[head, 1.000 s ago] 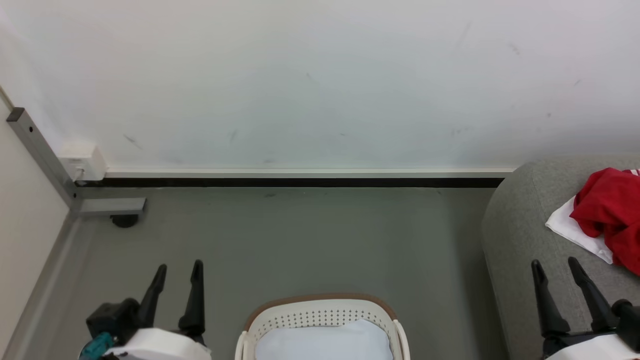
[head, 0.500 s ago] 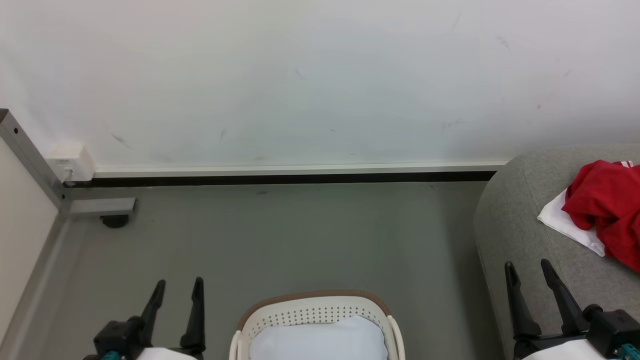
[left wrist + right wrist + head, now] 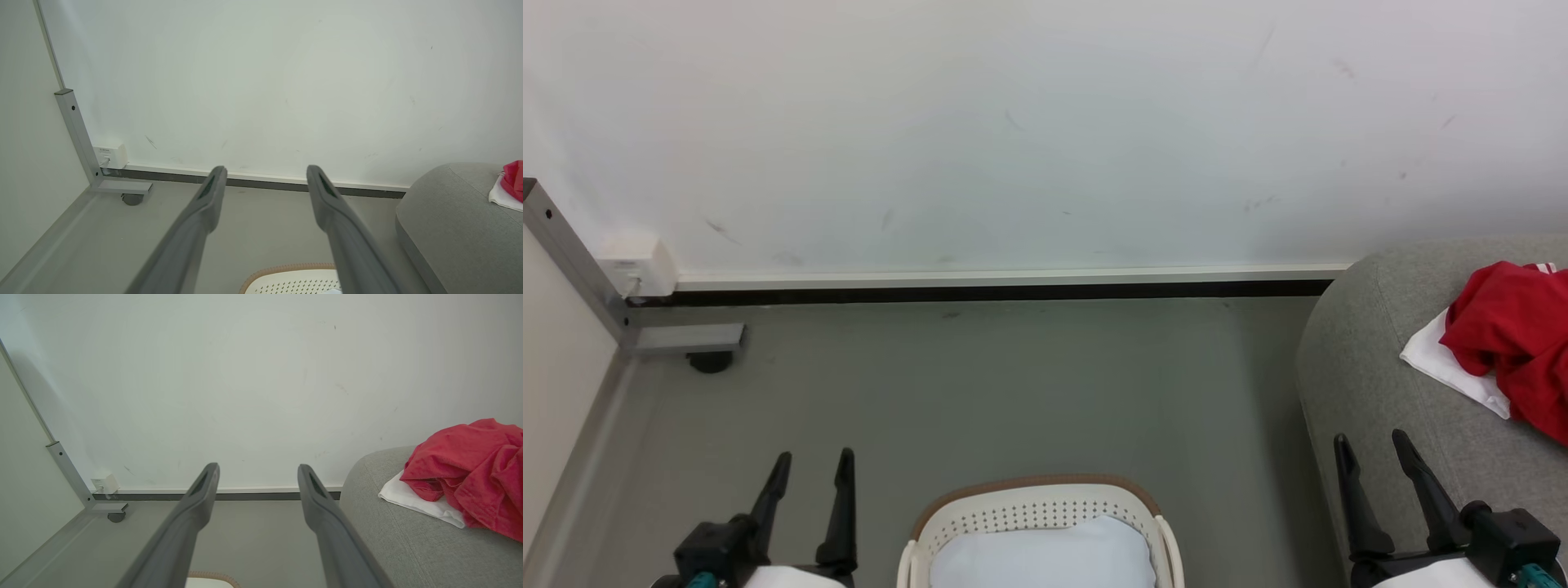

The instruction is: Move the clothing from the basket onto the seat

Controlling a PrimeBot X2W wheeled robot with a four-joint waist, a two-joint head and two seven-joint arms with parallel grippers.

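The basket [image 3: 1037, 516] stands on the grey floor [image 3: 1013, 384] at the bottom middle of the head view, its near part cut off by the frame edge. Inside it lies a pale blue-white cushion [image 3: 1045, 559], which covers all of the interior that shows but the far wall; no red fabric is visible in it. The clothing [image 3: 1515, 343] is on the seat [image 3: 1372, 367] at the right, well apart from the basket.

Compared with half a second ago, the floor, wall, basket and seat sit at the same places in the head view. The right gripper [image 3: 1370, 436] now stands a little further left and slightly lower. The left gripper [image 3: 815, 454] has barely changed, its tips a touch higher. Against the picture a second ago the whole scene is shifted, so the camera has moved.

Both pincers are spread wide with nothing between the fingers. The left hangs over the floor left of the basket, and the right over the rounded end of the seat, near the clothing but not touching it.

The clothing is a crumpled heap. In the head view its long axis runs from upper left to lower right and is cut by the right edge. A flat white panel pokes out from under the red towards the seat's rounded end, and a bit of striped trim shows at the top
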